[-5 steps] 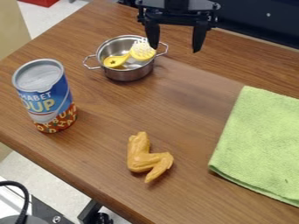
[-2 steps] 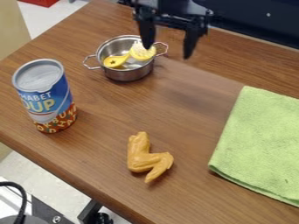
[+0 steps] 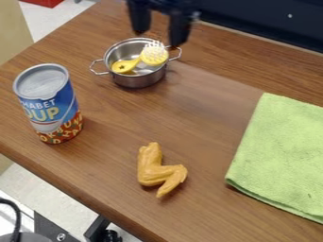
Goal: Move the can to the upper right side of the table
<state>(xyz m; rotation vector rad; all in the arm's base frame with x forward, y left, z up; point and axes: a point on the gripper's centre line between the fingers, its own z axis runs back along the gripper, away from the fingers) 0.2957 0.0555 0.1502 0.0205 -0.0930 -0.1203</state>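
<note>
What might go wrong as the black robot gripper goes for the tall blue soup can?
The black two-finger gripper is open above the small steel pot; dropping too early, it could hit the pot or the yellow-handled brush inside. The tall blue-and-red soup can stands near the table's edge, so a nudge might tip it off.

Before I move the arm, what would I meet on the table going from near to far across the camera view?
Chicken wing → soup can → metal pot. The green towel overlaps this order, so I leave it unplaced.
</note>
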